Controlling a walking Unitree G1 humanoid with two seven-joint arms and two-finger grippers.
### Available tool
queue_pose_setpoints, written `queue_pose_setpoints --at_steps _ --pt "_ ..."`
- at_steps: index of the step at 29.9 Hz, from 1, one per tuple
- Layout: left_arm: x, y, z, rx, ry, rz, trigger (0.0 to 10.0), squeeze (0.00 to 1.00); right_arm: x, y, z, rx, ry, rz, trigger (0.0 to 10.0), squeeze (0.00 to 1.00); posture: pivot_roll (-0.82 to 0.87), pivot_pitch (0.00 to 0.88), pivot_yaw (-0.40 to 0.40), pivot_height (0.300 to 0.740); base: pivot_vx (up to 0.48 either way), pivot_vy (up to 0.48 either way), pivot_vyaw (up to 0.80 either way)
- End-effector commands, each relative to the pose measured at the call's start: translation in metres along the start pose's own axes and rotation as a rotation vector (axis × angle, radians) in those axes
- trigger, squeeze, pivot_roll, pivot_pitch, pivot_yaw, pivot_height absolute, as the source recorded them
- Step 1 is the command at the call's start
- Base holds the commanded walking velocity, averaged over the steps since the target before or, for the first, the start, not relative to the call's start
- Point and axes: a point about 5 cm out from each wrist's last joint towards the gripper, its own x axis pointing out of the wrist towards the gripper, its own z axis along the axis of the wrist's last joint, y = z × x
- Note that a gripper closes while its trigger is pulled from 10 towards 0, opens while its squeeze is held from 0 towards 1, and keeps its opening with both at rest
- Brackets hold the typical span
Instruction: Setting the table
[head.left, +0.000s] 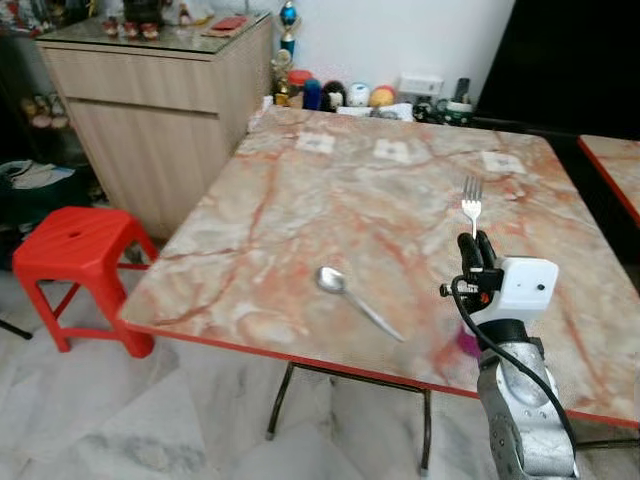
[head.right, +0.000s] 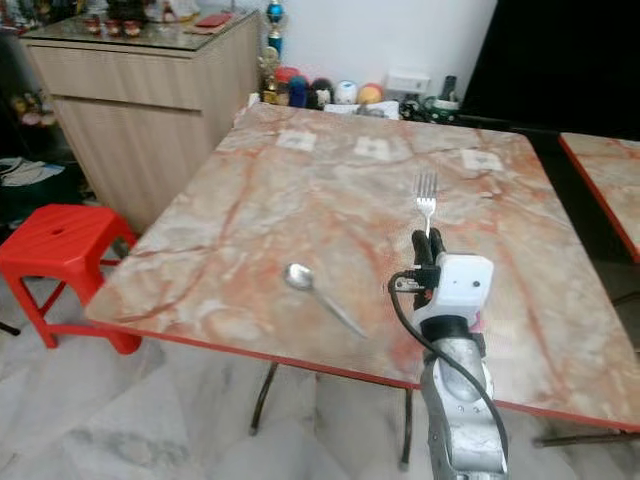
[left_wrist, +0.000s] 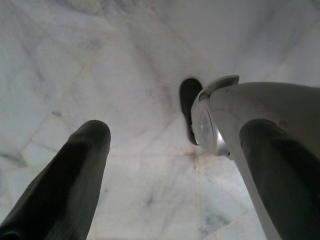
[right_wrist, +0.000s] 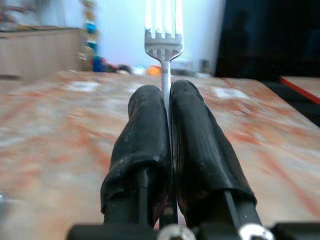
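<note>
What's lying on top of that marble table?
A spoon lies on the table. The right gripper holds a fork above it; the fork's handle is hidden between the fingers.

A square table with a pink-and-cream marbled top and a red edge was seen, carried on thin dark metal legs. A spoon was laid directly on it toward the near edge, its bowl pointed to ten o'clock and its handle to four o'clock. Three pale square patches were set along the far side.
</note>
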Motion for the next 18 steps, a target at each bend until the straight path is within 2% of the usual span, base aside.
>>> queue_pose_setpoints --at_steps 1,18 --pt "-0.0012 -0.0104 -0.0070 0.004 0.020 -0.036 10.0 0.00 -0.0024 0.0023 0.0130 -0.019 -0.054 -0.024 10.0 0.00 0.00 0.041 -0.034 0.740 0.000 -0.480 0.00" --pt "-0.0001 -0.0106 -0.0020 0.001 0.003 -0.037 10.0 0.00 0.0008 0.0051 0.0189 -0.038 -0.087 -0.042 10.0 0.00 0.00 0.066 -0.030 0.740 0.000 -0.480 0.00"
